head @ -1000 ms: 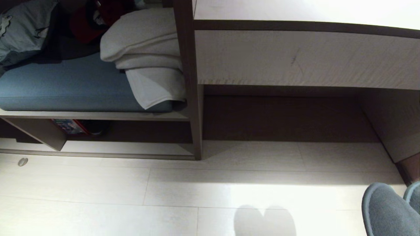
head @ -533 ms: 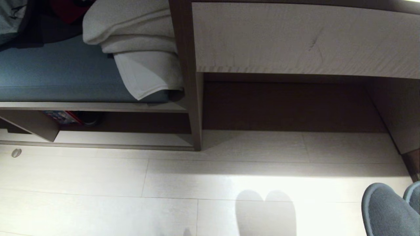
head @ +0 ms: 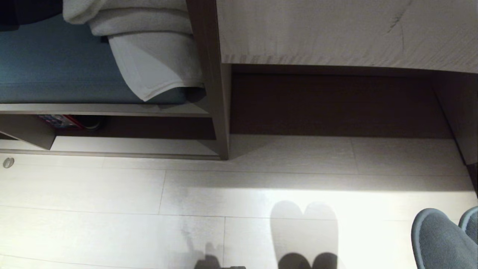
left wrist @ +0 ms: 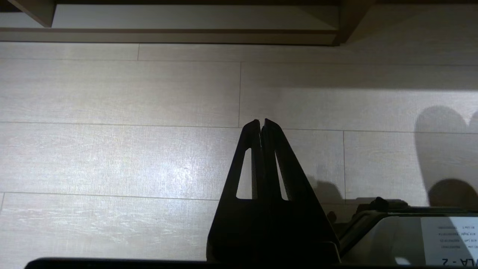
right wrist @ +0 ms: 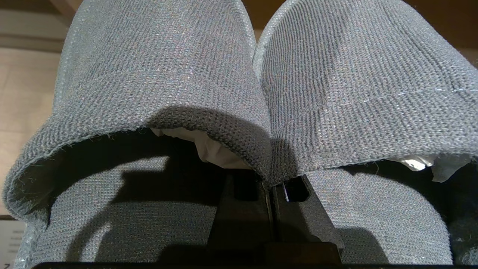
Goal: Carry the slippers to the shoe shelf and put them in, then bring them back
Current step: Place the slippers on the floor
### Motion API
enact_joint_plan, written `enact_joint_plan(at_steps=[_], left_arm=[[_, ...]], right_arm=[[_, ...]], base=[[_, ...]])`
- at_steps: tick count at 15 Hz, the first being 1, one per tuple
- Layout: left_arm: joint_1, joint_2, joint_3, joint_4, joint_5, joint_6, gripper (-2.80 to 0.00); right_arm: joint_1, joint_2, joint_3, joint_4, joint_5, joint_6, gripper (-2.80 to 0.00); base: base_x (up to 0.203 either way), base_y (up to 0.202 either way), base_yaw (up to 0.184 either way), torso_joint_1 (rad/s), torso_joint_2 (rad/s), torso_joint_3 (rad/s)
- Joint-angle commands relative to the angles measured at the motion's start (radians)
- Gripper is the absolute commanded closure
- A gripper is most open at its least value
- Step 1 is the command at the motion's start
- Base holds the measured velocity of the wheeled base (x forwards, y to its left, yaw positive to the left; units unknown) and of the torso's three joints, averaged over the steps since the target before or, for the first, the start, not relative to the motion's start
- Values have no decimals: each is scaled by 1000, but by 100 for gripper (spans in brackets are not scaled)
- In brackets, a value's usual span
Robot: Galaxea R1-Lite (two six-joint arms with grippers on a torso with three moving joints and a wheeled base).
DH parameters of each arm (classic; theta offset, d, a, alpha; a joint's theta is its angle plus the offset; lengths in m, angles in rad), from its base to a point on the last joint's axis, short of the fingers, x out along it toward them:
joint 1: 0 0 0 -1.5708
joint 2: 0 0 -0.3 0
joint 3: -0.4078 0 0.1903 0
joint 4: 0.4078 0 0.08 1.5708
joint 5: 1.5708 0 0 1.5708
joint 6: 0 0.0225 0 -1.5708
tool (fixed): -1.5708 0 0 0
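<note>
Two grey knit slippers [head: 440, 239] hang side by side at the lower right of the head view, toes pointing at the furniture. In the right wrist view my right gripper [right wrist: 269, 183] is shut on the slippers [right wrist: 261, 112], pinching the two inner edges of their uppers together. The shoe shelf [head: 130, 146] is the low open compartment at the left, with a light base board, a dark back and an upright divider [head: 26, 134]. My left gripper [left wrist: 261, 121] hangs shut and empty above the pale floor. The shoe shelf's base board [left wrist: 186, 16] lies beyond it.
Above the shelf is a blue cushioned bench [head: 56, 74] with folded white towels [head: 149, 48]. To the right stands the desk panel [head: 336, 30] over a dark knee recess [head: 336, 104]. A red and blue item [head: 59, 120] lies deep in the shelf. A small round disc [head: 8, 162] sits on the floor.
The whole head view has slid upward as the camera tipped down: furniture moved up, more floor and the slippers' shadow show. The slippers keep their place in the picture.
</note>
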Motion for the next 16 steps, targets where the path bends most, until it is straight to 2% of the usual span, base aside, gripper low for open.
enact_joint_plan(at_steps=[1,16], left_arm=[[0,1,0,0,0,-1,0],[0,1,1,0,0,-1,0]], right_arm=[[0,1,0,0,0,-1,0],[0,1,0,0,0,-1,0]], base=[[0,0,0,0,7,-203],[0,0,0,2,4,-199]])
